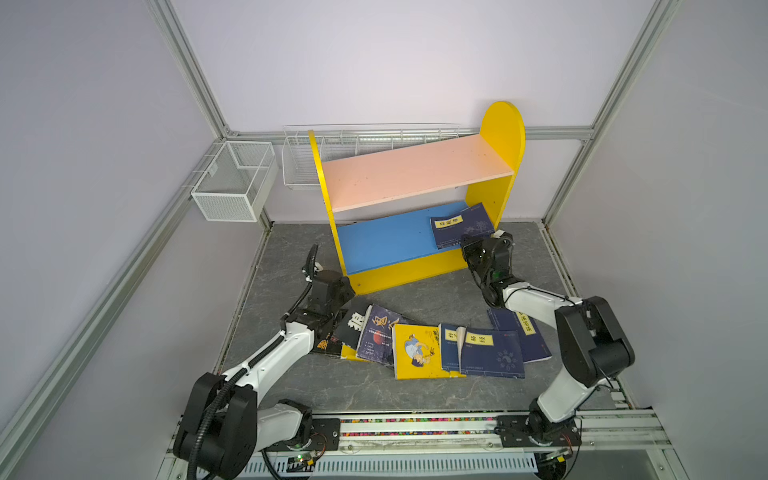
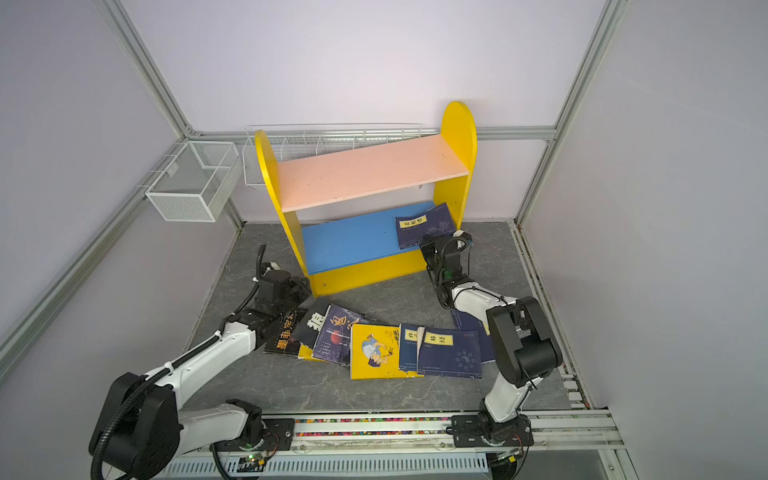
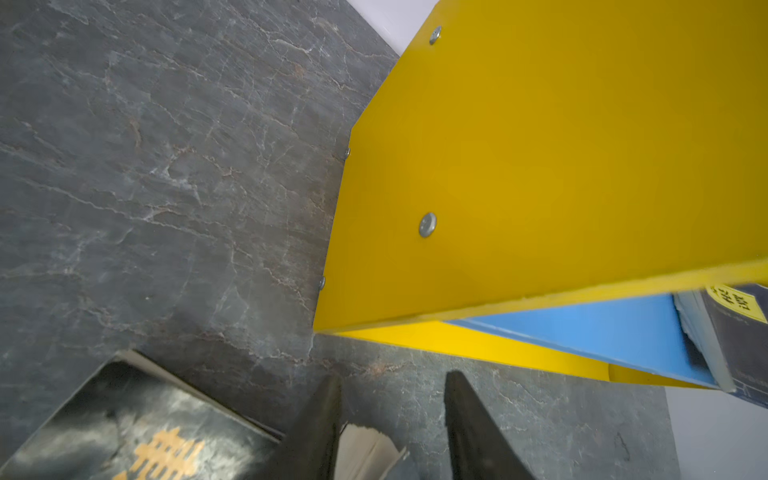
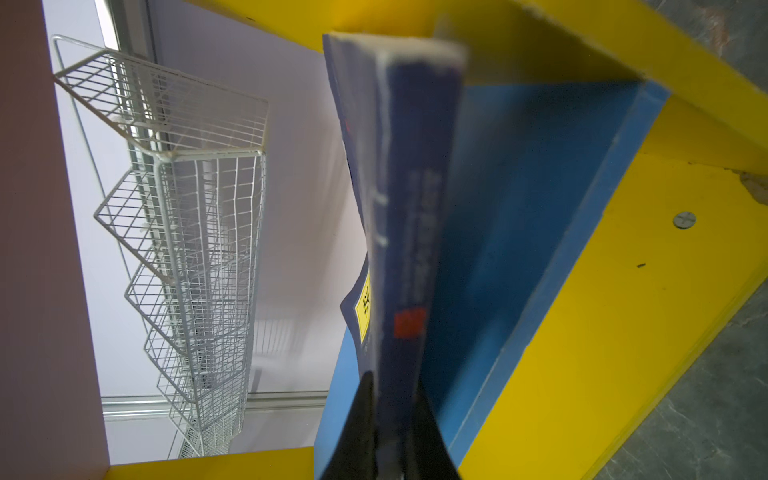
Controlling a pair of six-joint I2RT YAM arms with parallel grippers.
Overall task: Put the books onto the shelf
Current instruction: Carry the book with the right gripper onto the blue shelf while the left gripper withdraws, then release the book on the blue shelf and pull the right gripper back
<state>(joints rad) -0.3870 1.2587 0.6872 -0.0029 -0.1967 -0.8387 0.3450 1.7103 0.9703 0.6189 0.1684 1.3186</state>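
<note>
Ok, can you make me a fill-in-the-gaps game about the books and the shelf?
The right gripper holds a navy book at the shelf's ____ lower board.
The upper board is ____.
The cartoon book on the table is ____.
The book with orange characters next to the left gripper is ____.
Missing words: blue, pink, yellow, black.

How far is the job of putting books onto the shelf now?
Done: nothing released yet; the pink upper board is bare. In hand: the right pincer grips one navy book at the blue lower board. Remaining: the other books, among them the yellow cartoon book, lie on the table, the open left pincer beside a black book.
</note>
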